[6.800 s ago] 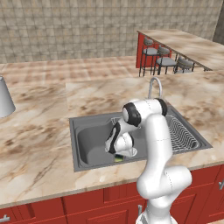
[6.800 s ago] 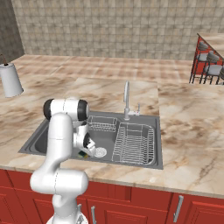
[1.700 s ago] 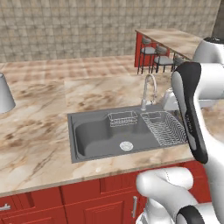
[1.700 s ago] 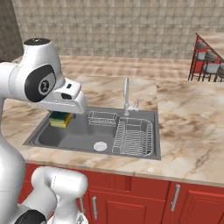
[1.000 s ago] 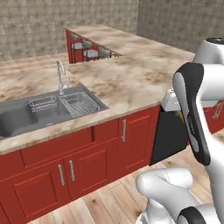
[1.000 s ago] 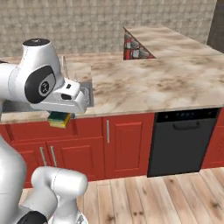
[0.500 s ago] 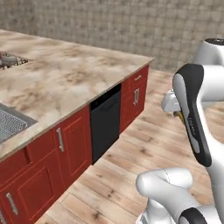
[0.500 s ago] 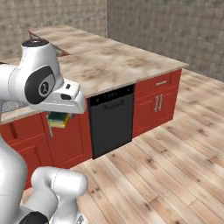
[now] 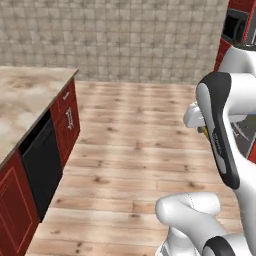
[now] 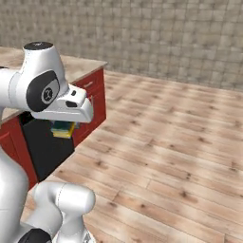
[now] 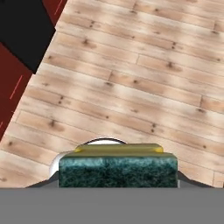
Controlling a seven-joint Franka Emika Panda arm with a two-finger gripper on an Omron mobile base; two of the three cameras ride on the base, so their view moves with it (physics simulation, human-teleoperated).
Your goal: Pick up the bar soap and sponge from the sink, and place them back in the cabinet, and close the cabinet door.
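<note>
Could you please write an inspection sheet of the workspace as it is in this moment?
Surface: wooden plank floor; marble counter at the left.
Job's things: sponge held in the gripper, green face toward the hand camera, yellow behind.
Clutter: nothing seen.
Grippers: gripper shut on the sponge, raised above the floor.
Cables: nothing seen.
Surroundings: red base cabinets, black dishwasher, tiled wall.
</note>
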